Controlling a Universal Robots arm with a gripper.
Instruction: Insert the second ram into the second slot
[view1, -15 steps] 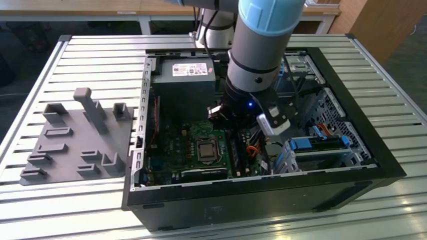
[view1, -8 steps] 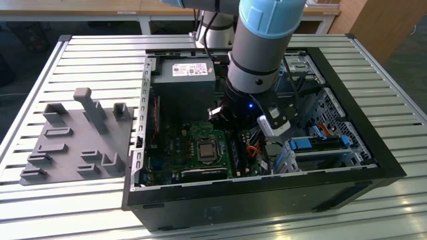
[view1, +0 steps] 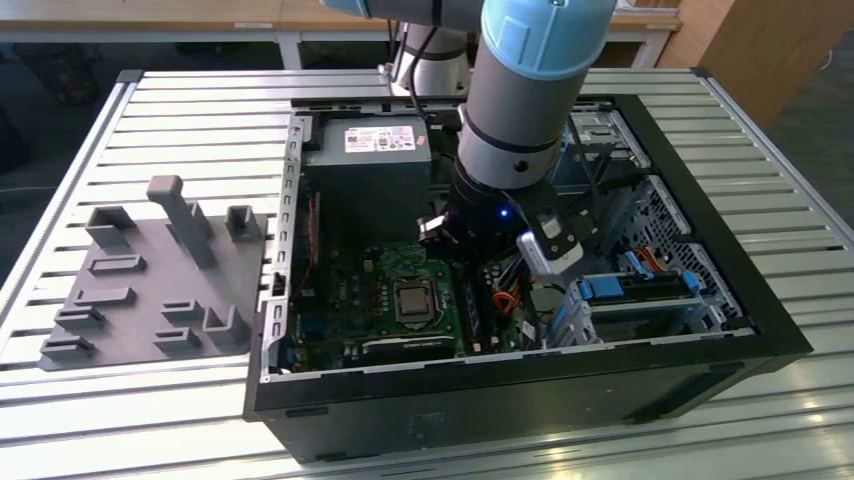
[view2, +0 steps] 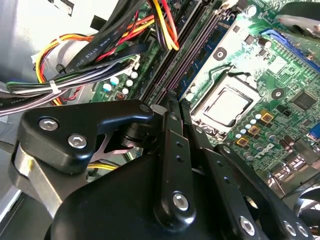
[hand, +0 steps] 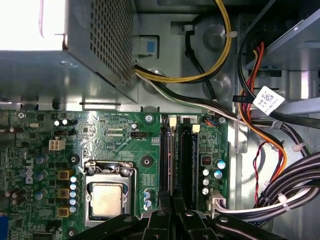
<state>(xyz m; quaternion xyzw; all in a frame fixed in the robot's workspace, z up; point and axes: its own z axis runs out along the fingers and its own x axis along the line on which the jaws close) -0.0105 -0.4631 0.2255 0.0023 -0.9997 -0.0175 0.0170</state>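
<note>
- One arm (view1: 527, 90) reaches down into the open computer case (view1: 534, 370) on the slatted tabletop (view1: 174, 120), its end effector (view2: 172, 97) low over the motherboard (view1: 387, 300).
- In the second wrist view the end effector's black fingers (view2: 172, 150) are pressed close together, their tips down at the memory slots (hand: 175, 155); whether they pinch anything between them cannot be told.
- In the first wrist view the slots run as dark parallel strips at 3 o'clock from the processor socket (hand: 107, 192), with pale latches at their far ends; a thin edge seems to sit in one strip, and I cannot tell whether that is the second ram.
- In the exterior view a grey fixture plate (view1: 147, 290) with upright pegs lies on the tabletop at 9 o'clock from the case.
- The power supply (view1: 367, 165) sits in the case at 12 o'clock from the motherboard.
- Bundled cables (hand: 280, 185) lie at 3 o'clock from the slots in the first wrist view.
</note>
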